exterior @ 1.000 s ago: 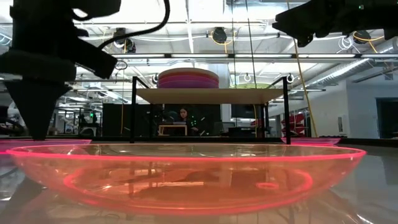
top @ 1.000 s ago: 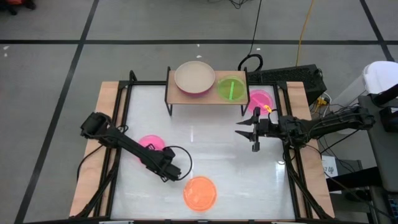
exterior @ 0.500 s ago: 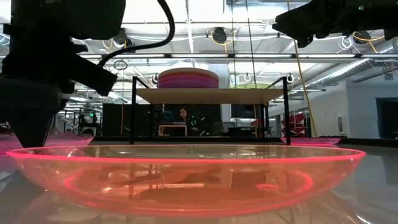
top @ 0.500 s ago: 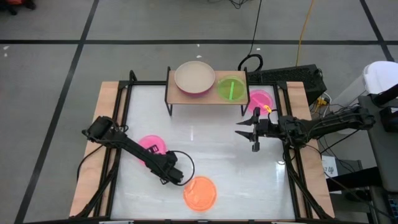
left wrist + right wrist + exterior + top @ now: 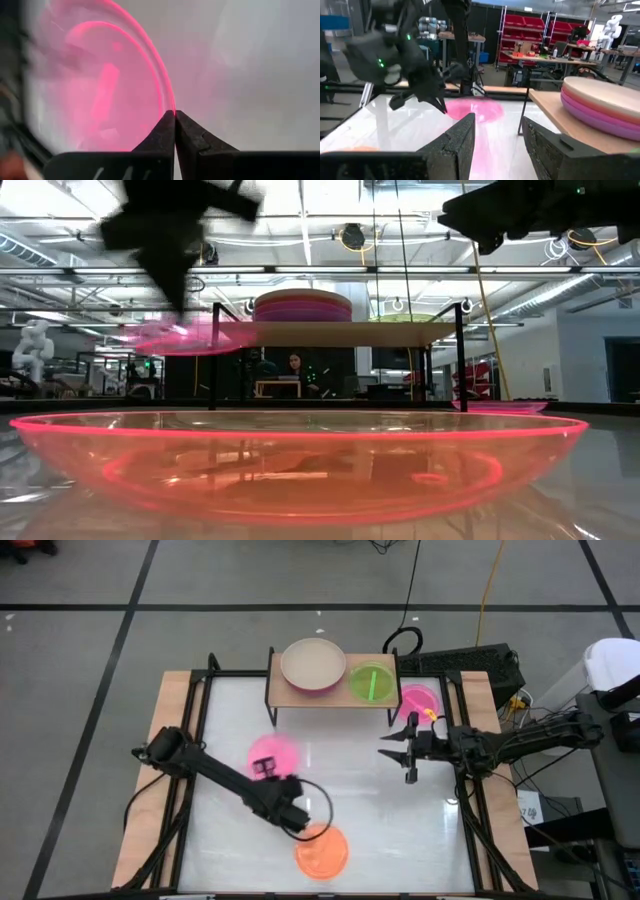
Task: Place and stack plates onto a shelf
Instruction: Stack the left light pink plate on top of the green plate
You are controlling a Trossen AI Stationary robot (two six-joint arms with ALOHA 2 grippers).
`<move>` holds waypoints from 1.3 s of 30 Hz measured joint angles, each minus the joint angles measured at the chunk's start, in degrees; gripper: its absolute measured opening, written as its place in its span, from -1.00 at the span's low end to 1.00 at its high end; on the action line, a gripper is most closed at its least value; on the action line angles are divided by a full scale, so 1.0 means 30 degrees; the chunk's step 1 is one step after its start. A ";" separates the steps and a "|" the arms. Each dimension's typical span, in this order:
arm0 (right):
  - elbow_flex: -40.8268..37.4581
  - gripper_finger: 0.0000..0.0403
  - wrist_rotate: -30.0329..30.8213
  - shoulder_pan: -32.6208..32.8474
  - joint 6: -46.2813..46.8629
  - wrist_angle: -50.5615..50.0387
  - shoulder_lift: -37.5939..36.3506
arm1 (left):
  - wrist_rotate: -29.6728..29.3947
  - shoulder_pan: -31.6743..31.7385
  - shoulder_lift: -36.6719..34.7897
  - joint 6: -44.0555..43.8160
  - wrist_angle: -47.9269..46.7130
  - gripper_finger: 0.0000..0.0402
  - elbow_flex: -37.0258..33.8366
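Jaws of the left gripper (image 5: 174, 116) pinch the blurred pink plate's (image 5: 272, 754) rim.

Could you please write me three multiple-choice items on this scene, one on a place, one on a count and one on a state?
1. Where is the orange plate?
A. on the shelf
B. on the table's near edge
C. in the right hand

2. How many plates lie on the table top?
A. two
B. four
C. none

3. What is the left hand doing?
A. hanging open
B. resting on the shelf
C. pinching the pink plate by its rim

Answers:
1 B, it lies on the white table, far from the shelf.
2 A, orange and another pink plate.
3 C, its fingers meet on the rim, plate lifted.
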 joint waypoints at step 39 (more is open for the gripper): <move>0.0000 -0.29 -0.0047 0.0000 -0.1382 -0.1157 -0.5311 | 0.3166 1.2155 0.1985 3.4240 1.6108 -0.77 0.6686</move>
